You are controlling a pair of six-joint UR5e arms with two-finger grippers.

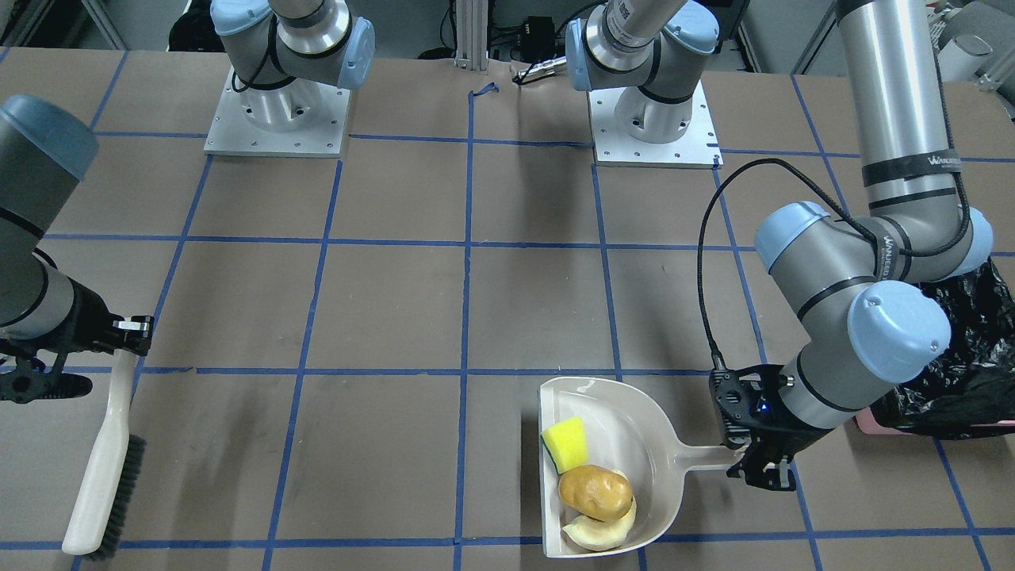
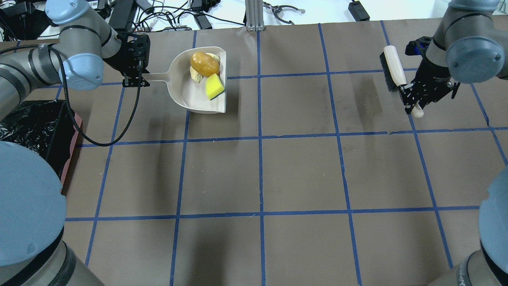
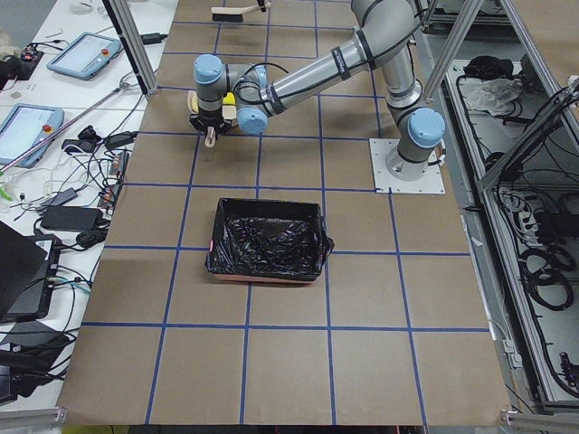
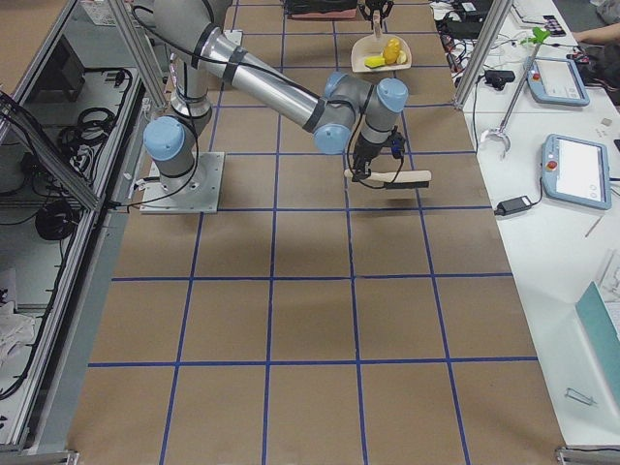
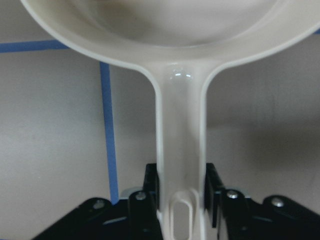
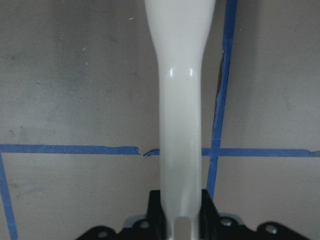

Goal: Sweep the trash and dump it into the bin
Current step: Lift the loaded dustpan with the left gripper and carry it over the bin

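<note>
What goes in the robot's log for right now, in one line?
left gripper: shut on dustpan | dustpan: holds sponge, potato, slice | right gripper: shut on brush | bin: no trash inside

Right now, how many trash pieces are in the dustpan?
3, in the dustpan: yellow wedge by its lip, potato lump beside it, cream crescent partly under the lump.

Three pieces of trash [image 2: 204,63] show: one yellow wedge [image 1: 564,444], one potato-shaped lump [image 1: 595,492] and one pale crescent slice [image 1: 599,534]. There is one dustpan [image 1: 634,428], one brush [image 1: 99,476] and one bin [image 3: 268,204]. Two arms reach over the single worktop [image 1: 396,309], a left arm [image 1: 833,277] and a right arm [image 1: 24,238], and there are two grippers, the left gripper [image 1: 753,469] and the right gripper [image 2: 413,102].
</note>
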